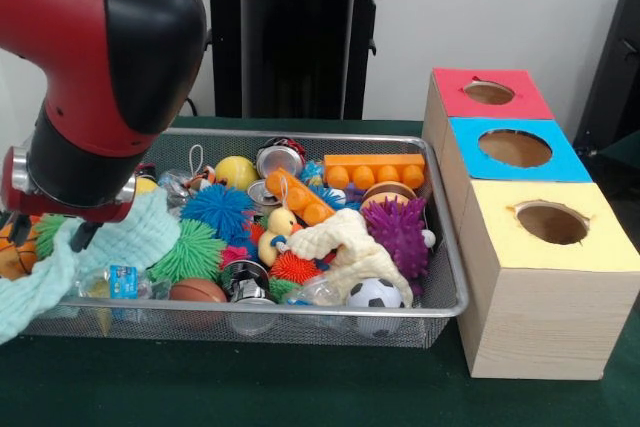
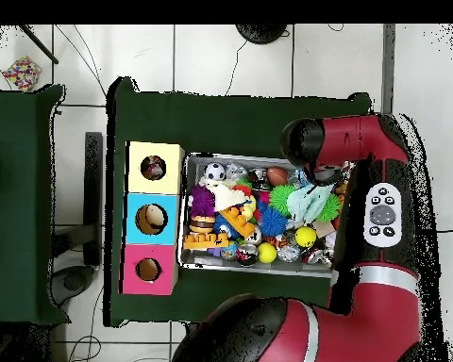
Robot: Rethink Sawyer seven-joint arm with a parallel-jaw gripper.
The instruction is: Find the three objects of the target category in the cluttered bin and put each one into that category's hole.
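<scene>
The wire-mesh bin (image 1: 449, 257) holds many toys. My gripper (image 1: 50, 232) hangs over the bin's left end under the red and black arm. It is shut on a mint-green cloth (image 1: 110, 247), which hangs lifted and drapes down past the bin's front left rim. In the overhead view the cloth (image 2: 315, 201) shows beside the arm and the gripper itself is hidden. A cream cloth (image 1: 345, 247) lies on the toys in the middle of the bin. The yellow-topped box's hole (image 1: 551, 222) is at the right, nearest the camera.
A blue-topped box (image 1: 470, 137) and a red-topped box (image 1: 445, 87) stand behind the yellow one. Spiky balls, a soccer ball (image 1: 374, 294), an orange block (image 1: 373, 169) and cans fill the bin. A small multicoloured thing (image 2: 21, 71) lies on the floor.
</scene>
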